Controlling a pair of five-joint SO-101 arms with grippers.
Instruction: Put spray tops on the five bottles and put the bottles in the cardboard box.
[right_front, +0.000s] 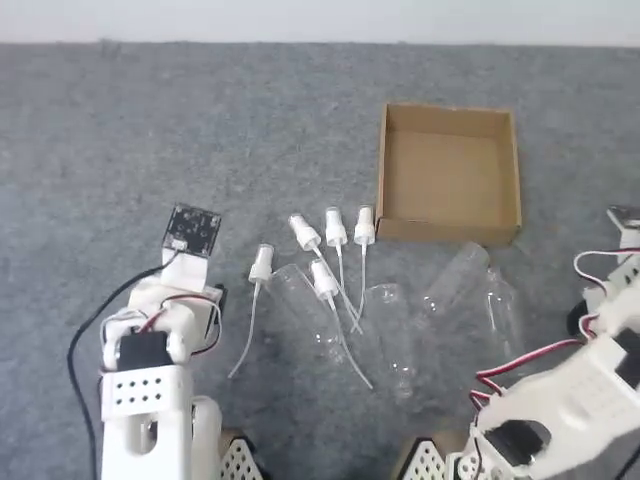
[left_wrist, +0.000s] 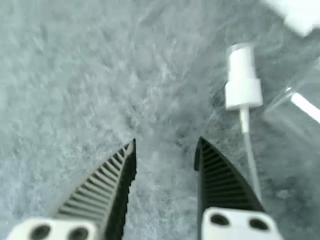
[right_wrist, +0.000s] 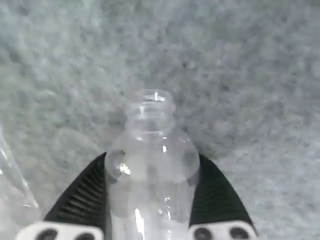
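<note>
The left arm (right_front: 150, 370) stands at the lower left of the high view, folded forward, with its wrist camera module tipped toward the middle of the frame. The left gripper (left_wrist: 166, 145) hangs low over the grey carpet (right_front: 120, 130). Its jaws are partly open and there is only carpet between them. Just outside one jaw lies the nearest spray top (left_wrist: 243, 85). Its white head points away from the gripper and its thin dip tube runs back alongside that jaw, close to it but not inside the gap. In the high view this top (right_front: 262, 265) is the leftmost of the row, right of the left arm's wrist.

The four other spray tops (right_front: 335, 228) lie in a loose fan at the centre of the high view. Some of their tubes cross over one of the loose bottles (right_front: 300, 300). Four such clear bottles lie on their sides across the lower middle, and two of them sit just below the cardboard box (right_front: 447, 232). The box is open at the upper right and holds nothing.

The right arm (right_front: 580, 400) is bent low at the lower right corner. The right gripper (right_wrist: 152, 159) is clamped on the held bottle (right_wrist: 150, 115), with one ribbed jaw pressed against each side of its shoulder. The open, uncapped neck sticks out past the fingertips over the carpet.
</note>
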